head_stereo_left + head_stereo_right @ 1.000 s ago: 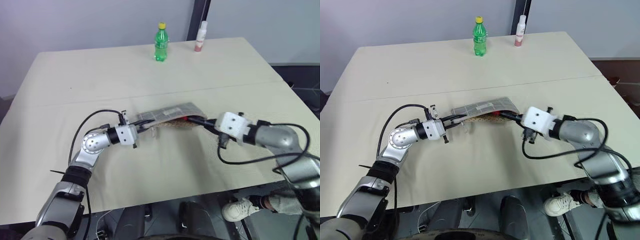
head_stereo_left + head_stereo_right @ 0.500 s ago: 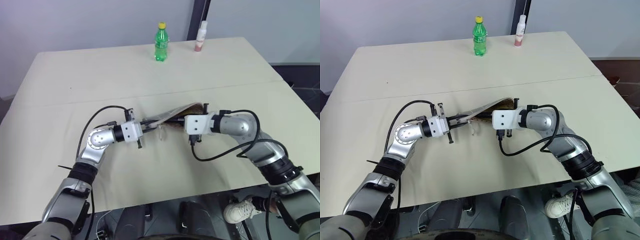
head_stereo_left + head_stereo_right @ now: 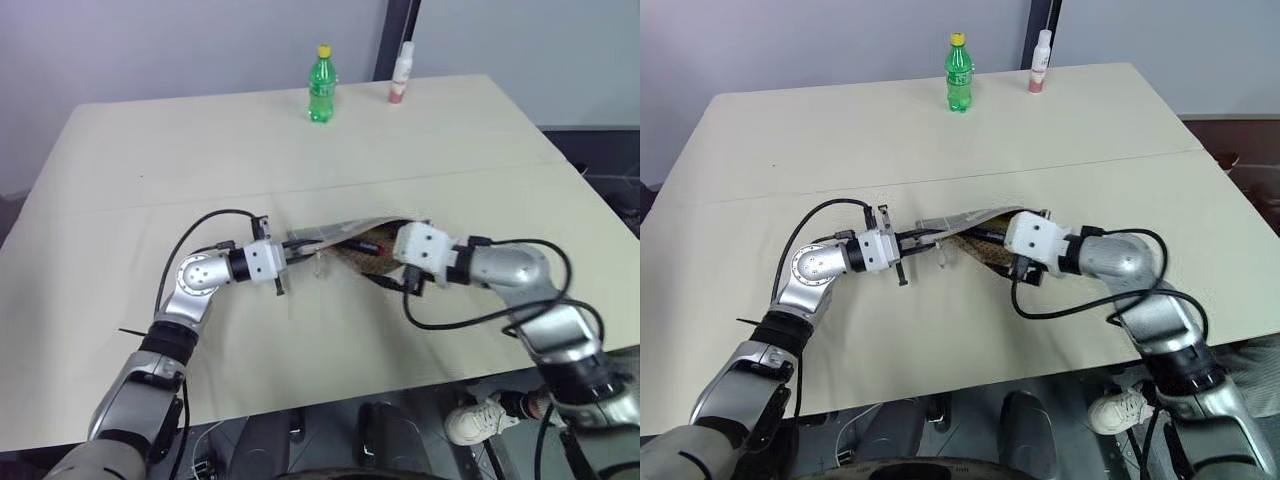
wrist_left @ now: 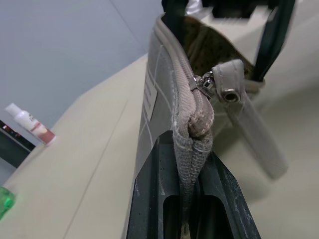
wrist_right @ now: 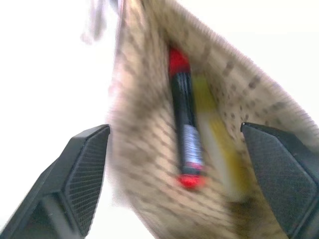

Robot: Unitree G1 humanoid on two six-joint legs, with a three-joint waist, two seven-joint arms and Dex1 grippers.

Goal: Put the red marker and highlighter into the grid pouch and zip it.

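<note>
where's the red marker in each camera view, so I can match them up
Left eye view: red marker in the grid pouch mouth, centre.
Right eye view: barrel just inside the pouch mouth.
Left wrist view: cannot tell.
Right wrist view: centre, beside the highlighter.
Shared landmark: the pouch's dotted lining.

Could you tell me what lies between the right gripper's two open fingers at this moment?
In the right wrist view, the grid pouch's open mouth lies between the right gripper's fingers, with the red marker and the highlighter lying side by side inside.
</note>
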